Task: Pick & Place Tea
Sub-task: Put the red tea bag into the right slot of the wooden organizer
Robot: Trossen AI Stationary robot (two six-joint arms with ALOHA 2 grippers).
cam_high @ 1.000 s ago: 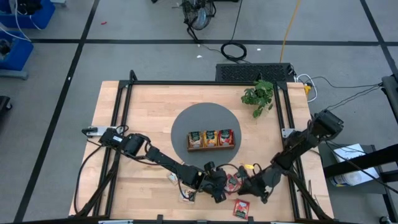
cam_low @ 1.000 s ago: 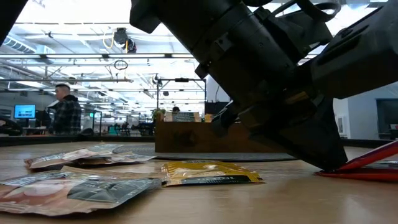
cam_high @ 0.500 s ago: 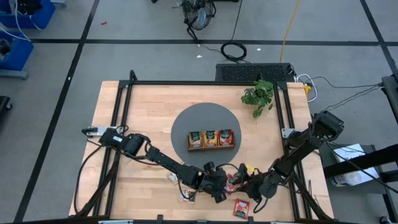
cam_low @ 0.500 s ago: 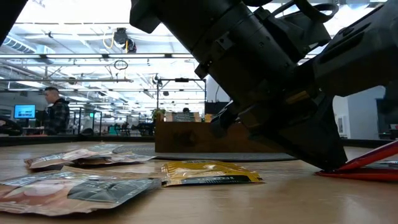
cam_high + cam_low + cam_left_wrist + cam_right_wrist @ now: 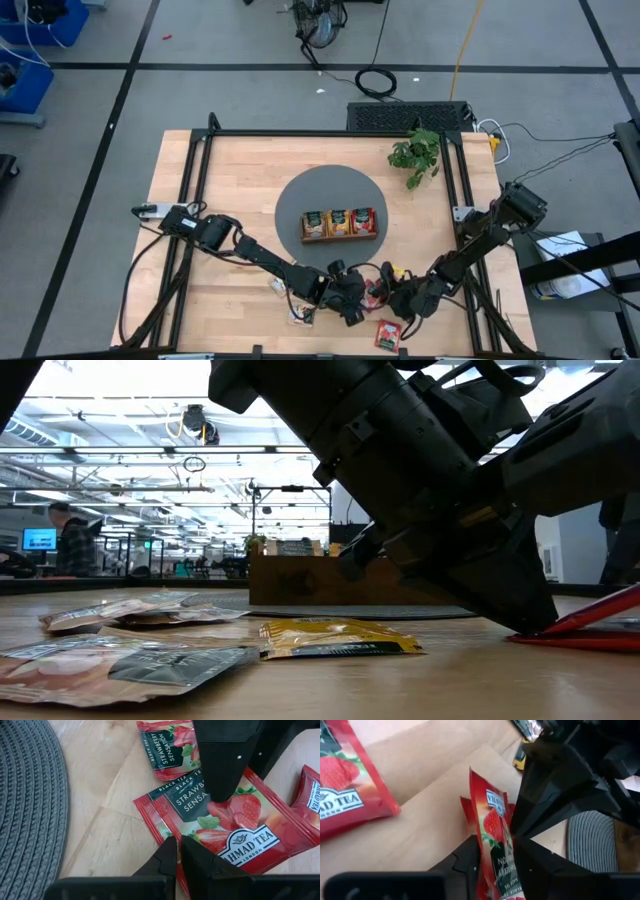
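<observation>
From above, the pale wooden tabletop (image 5: 230, 190) sits on a grey floor crossed by dark lines, with cables trailing behind it. A round grey mat (image 5: 300, 195) lies mid-table carrying a wooden tray (image 5: 340, 238) with sachets in its three compartments; a small green plant (image 5: 415, 152) stands toward the far right corner. The left tool (image 5: 362, 300) and the right tool (image 5: 398, 300) meet close together near the front edge, over a cluster of red tea sachets (image 5: 377, 292); another red sachet (image 5: 388, 334) lies just in front of the right tool.

At tabletop height, a yellow sachet (image 5: 335, 637) and pale tan sachets (image 5: 125, 610) lie flat in front of the dark arm. Behind is a bright hall with ceiling beams; a person (image 5: 70, 545) stands far off at left.

The left wrist view shows the left tool's fingers (image 5: 165, 857) pressed together, their tips at the edge of a strawberry sachet (image 5: 240, 830) lying on the wood beside the mat.

The right wrist view shows the right tool's fingers (image 5: 467, 857) on either side of an upright red sachet (image 5: 495, 840), grasping it.
</observation>
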